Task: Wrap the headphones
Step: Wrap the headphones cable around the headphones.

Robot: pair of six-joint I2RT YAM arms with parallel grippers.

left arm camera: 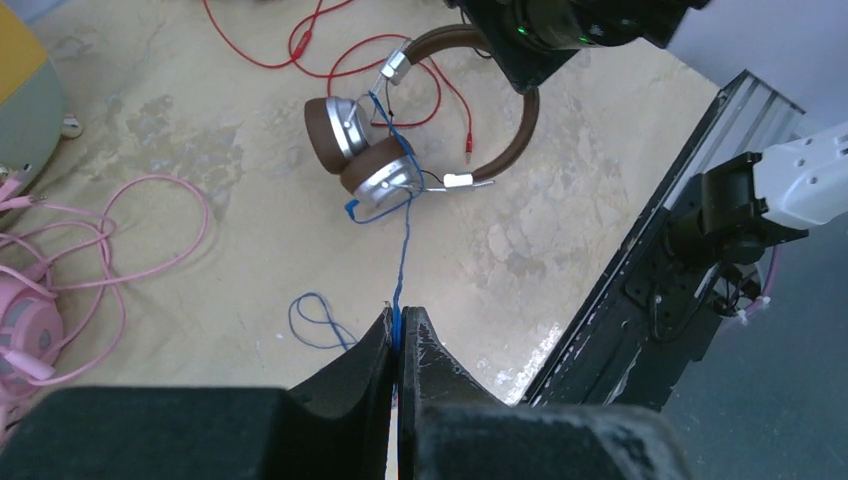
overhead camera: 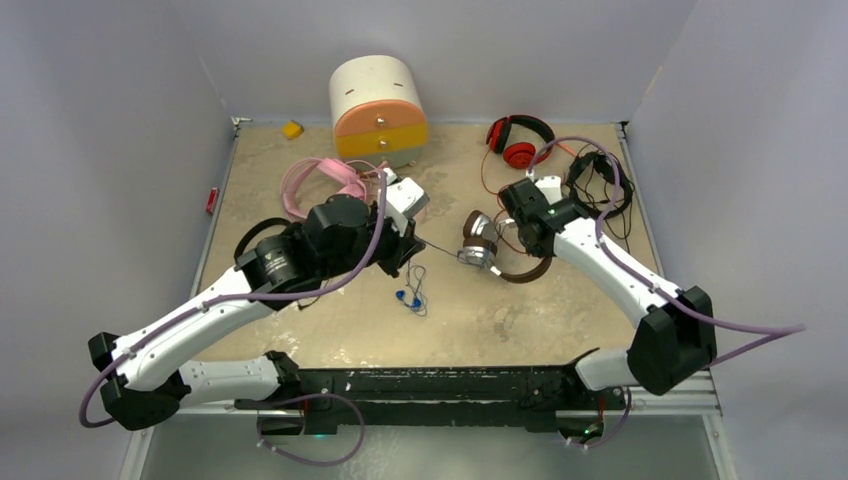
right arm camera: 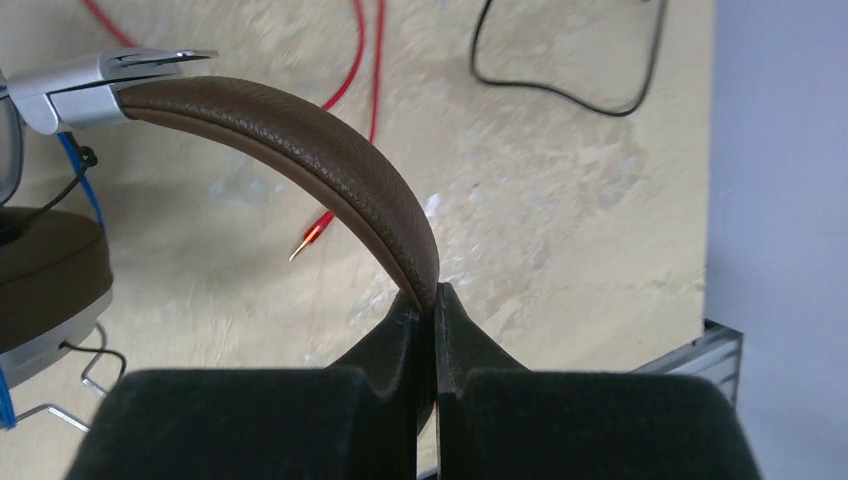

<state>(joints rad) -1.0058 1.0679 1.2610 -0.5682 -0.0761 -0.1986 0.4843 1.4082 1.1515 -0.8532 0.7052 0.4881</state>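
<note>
The brown headphones (overhead camera: 497,252) with silver hinges lie mid-table, their earcups (left arm camera: 362,150) folded together. A blue cable (left arm camera: 403,245) runs taut from the earcups to my left gripper (left arm camera: 398,322), which is shut on it; that gripper (overhead camera: 418,244) sits just left of the headphones. A slack loop of the blue earphones' cable (overhead camera: 410,298) lies on the table. My right gripper (right arm camera: 432,300) is shut on the brown headband (right arm camera: 300,130), pinching its padded edge; from above, that gripper (overhead camera: 516,226) stands at the headphones' right side.
Pink headphones (overhead camera: 315,185) and their cable (left arm camera: 120,250) lie behind my left arm. Red headphones (overhead camera: 520,140) sit at the back, their red cable (right arm camera: 365,60) trailing near the brown pair. Black headphones (overhead camera: 600,180) lie back right. A white-orange-yellow drawer box (overhead camera: 378,105) stands at the back.
</note>
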